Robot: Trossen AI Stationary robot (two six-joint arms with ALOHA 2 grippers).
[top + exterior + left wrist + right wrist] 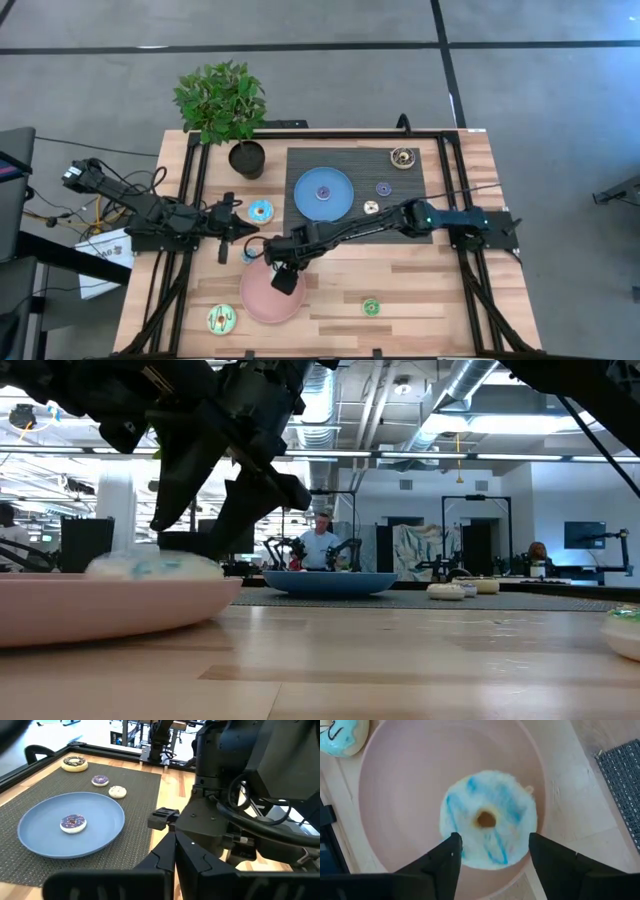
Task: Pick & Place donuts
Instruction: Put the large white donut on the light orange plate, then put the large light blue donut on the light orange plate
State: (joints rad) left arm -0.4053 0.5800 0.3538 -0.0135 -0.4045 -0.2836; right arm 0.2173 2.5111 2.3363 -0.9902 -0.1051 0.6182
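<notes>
1. The white donut (489,820), streaked with blue icing, lies flat on the pink plate (395,810) near the plate's rim; in the low view it shows as a pale mound on the plate (152,566).
2. The right gripper (492,851) hangs directly above that donut with its fingers (451,855) spread to either side of it — released, touching nothing. In the high view it sits over the pink plate's upper edge (283,277).
3. The light blue donut (340,737) lies on the bare wood just beside the pink plate's rim, not on it.
4. The left gripper (243,230) rests past the pink plate's far-left side, its fingers clenched shut with nothing between them.
5. Beyond the pink plate, on the dark mat (410,180), lies the blue plate (45,837) with a purple mini donut (73,823) at its centre.
6. On the mat beside the blue plate — away from the pink one — lie another purple-iced mini (100,780), a cream mini (117,791) and a pale donut with brown icing (75,764) near the mat's far corner.
7. A green donut (221,319) lies on the wood left of the pink plate; a green mini (371,307) lies to its right.
</notes>
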